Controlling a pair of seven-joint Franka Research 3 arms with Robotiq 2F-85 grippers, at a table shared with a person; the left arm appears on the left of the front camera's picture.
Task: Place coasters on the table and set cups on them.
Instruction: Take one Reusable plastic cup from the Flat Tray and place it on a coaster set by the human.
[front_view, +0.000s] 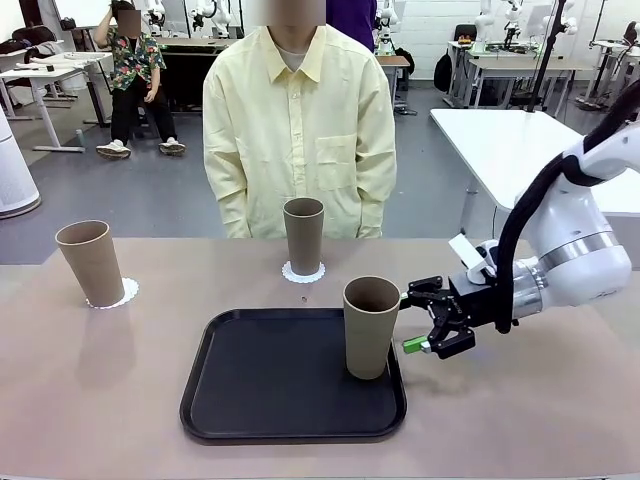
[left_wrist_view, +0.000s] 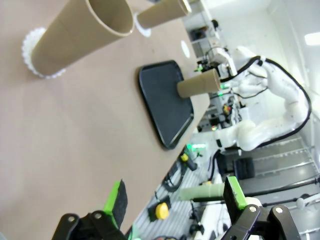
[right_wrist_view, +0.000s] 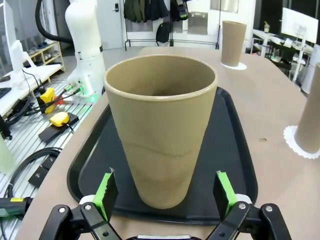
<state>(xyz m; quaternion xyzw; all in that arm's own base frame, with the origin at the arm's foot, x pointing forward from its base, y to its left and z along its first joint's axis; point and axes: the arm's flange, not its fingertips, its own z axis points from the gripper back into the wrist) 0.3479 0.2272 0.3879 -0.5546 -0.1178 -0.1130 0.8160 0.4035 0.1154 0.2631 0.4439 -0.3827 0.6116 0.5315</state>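
Right hand (front_view: 424, 320) open, beside cup (front_view: 371, 326)

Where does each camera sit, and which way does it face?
Front: between the arms, facing the person across the table; right gripper shows.
Left wrist: on the left arm, along the open left gripper, over the table.
Right wrist: behind the open right gripper, facing the cup.
Shared: all show this cup on the black tray.
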